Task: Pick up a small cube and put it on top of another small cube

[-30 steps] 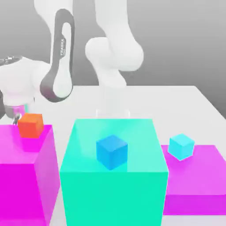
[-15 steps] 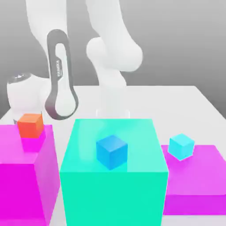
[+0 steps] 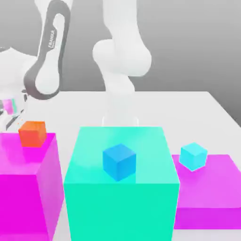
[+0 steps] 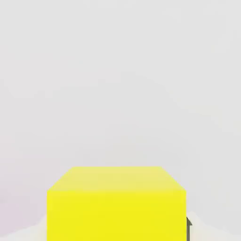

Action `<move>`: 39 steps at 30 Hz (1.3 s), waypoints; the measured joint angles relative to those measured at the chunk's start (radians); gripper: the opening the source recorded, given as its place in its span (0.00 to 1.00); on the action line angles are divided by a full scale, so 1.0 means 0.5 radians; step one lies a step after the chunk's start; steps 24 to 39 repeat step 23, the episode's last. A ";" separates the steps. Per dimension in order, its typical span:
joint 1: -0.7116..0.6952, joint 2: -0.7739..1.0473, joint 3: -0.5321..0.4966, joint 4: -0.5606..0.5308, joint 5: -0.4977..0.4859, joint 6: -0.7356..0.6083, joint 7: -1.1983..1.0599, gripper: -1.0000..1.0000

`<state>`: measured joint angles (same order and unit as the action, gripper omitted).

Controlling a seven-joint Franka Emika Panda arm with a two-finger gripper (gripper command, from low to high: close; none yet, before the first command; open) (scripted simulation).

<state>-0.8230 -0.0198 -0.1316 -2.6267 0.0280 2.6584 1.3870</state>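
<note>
The gripper (image 4: 116, 233) is drawn together, and in the hand view a small yellow cube (image 4: 116, 206) sits right between its jaws, a dark sliver of finger (image 4: 188, 228) pressed to one side. I take it the yellow cube is clamped, not merely close by.

Further out, the small orange-red cube (image 3: 32, 133) rests untouched on top of the tall magenta block (image 3: 28, 183) at the exterior view's left, just beside the white hand. It looks light and rigid, with plain matte faces that should not slip. Two opposite side faces, pinched squarely around the middle, would be the place to take it. A blue cube (image 3: 119, 161) sits on the teal block (image 3: 122, 207) in the middle, and a cyan cube (image 3: 193, 156) sits on the low magenta slab (image 3: 212, 188) at the exterior view's right.

Compared with a second ago, the arm's grey-trimmed link has swung higher and the hand has moved further left, still beside the orange-red cube, which has not shifted at all. The blue and cyan cubes are also where they were.
</note>
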 joint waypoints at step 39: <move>0.446 -0.525 0.486 0.352 0.031 -0.974 0.193 1.00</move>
